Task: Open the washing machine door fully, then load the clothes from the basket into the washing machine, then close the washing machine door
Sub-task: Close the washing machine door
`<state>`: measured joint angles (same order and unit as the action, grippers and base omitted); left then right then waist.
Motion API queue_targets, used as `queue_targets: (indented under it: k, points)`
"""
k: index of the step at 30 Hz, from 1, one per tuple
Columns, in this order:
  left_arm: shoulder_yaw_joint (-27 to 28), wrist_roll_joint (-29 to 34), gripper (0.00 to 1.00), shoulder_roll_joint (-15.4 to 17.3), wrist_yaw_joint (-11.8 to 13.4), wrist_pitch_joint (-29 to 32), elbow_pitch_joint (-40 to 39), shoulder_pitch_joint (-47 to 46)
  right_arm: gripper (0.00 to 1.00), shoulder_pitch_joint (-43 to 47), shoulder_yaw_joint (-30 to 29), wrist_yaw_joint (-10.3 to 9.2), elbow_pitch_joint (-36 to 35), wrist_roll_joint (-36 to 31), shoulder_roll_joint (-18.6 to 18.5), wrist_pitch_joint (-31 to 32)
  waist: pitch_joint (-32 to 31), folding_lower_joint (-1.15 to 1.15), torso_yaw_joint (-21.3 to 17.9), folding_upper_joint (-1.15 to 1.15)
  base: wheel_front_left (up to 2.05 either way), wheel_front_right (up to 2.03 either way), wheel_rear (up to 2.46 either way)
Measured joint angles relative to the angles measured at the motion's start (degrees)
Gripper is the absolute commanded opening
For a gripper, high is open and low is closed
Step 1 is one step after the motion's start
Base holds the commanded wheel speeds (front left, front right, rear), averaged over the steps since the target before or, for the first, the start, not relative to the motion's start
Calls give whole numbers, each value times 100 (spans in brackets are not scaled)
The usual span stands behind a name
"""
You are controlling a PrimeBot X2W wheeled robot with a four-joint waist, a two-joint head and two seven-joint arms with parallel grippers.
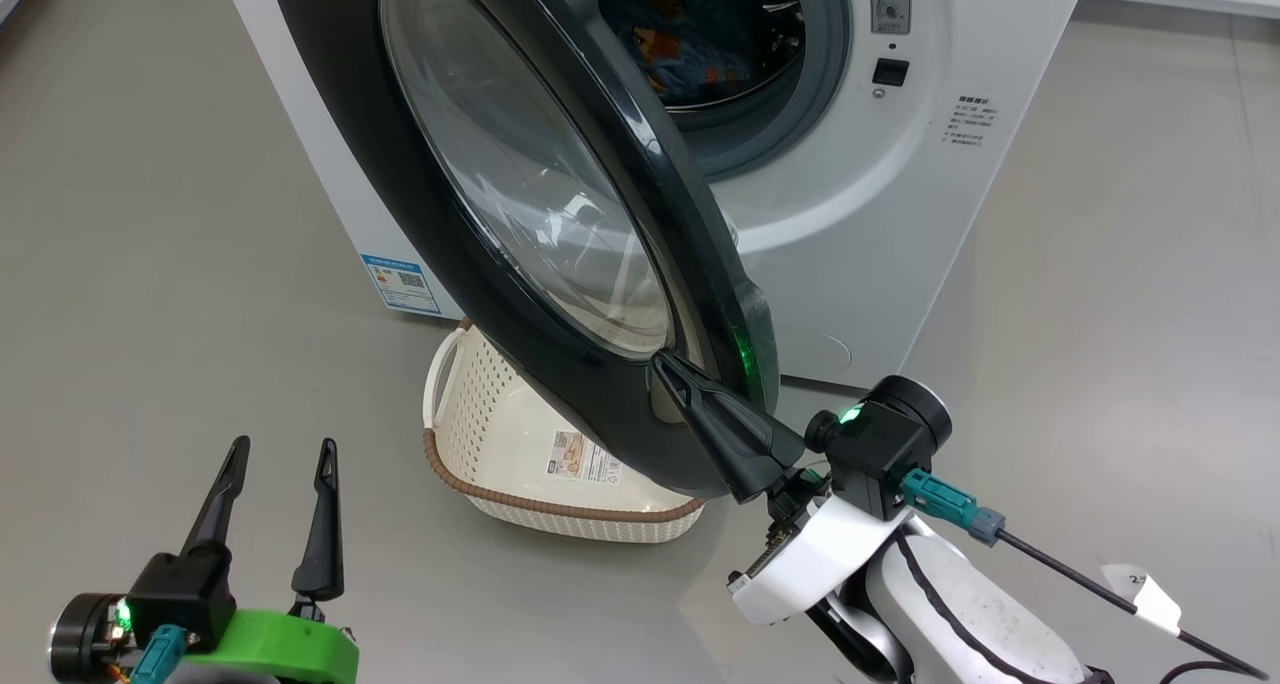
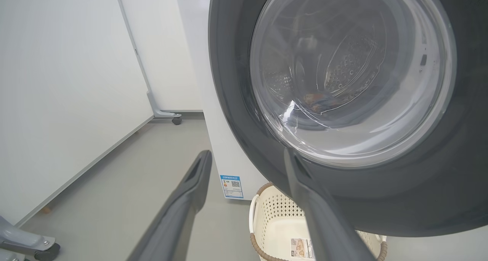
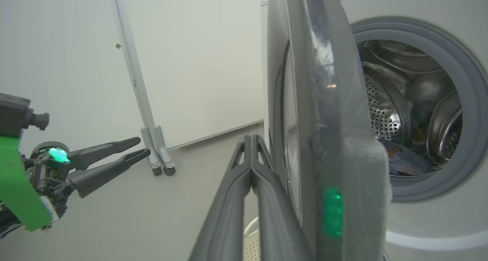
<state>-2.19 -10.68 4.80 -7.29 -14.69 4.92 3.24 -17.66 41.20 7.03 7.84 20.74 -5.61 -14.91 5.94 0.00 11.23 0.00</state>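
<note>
Door aside, the nearest thing is the left gripper, spread and empty, well short of it. The right gripper, fingers pinched together on nothing, lies along the glossy black rim by the free lower edge, seemingly touching. Half-swung over the basket, the door looks stiff, weighty and slick, so push flat on the rim, not the glass. Beyond, the clothes lie inside the washer.

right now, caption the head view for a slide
Right gripper, fingers shut, at the half-open washing machine door; clothes in drum, basket below
</note>
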Motion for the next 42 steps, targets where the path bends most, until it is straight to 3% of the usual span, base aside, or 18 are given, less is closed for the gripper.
queue_targets:
  k: [16,42]
  points:
    - [12,-101,100,5,0,0,-83,-98,0,-211,-87,0,136,34,12,0,286,0,-68,0,0,0,0]
    - [-34,-152,100,15,0,0,-233,-225,0,-976,-895,48,133,-30,-156,0,938,0,-242,0,0,0,0]
